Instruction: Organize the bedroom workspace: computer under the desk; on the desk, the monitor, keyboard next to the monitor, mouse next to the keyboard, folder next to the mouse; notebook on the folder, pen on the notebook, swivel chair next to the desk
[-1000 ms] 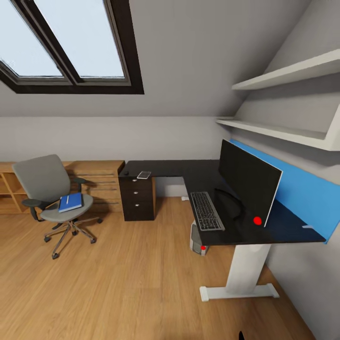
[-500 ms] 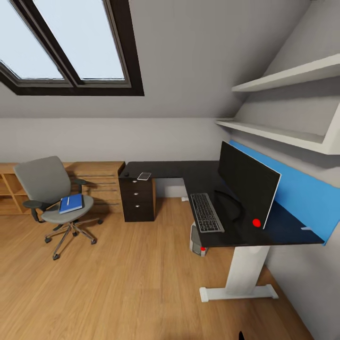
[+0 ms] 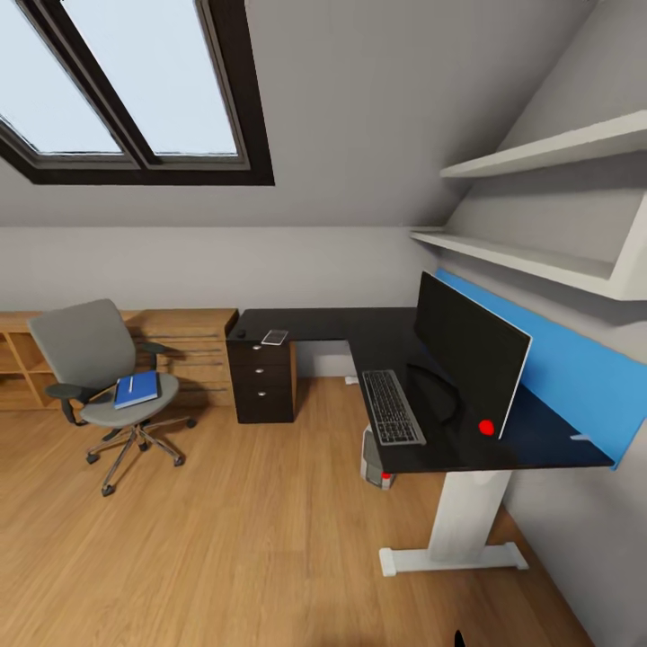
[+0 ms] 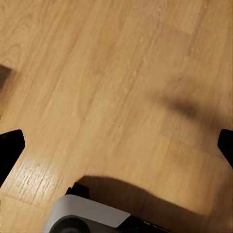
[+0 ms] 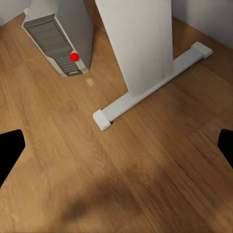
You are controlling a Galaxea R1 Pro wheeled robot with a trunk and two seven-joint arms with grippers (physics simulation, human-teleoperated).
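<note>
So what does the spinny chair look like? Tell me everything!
The swivel chair has a grey padded seat and backrest, black armrests and a shiny chrome star base on small castors. It stands upright on the light wood floor, in front of a low wooden dresser and well left of the black desk. A blue folder lies flat on its seat.
</note>
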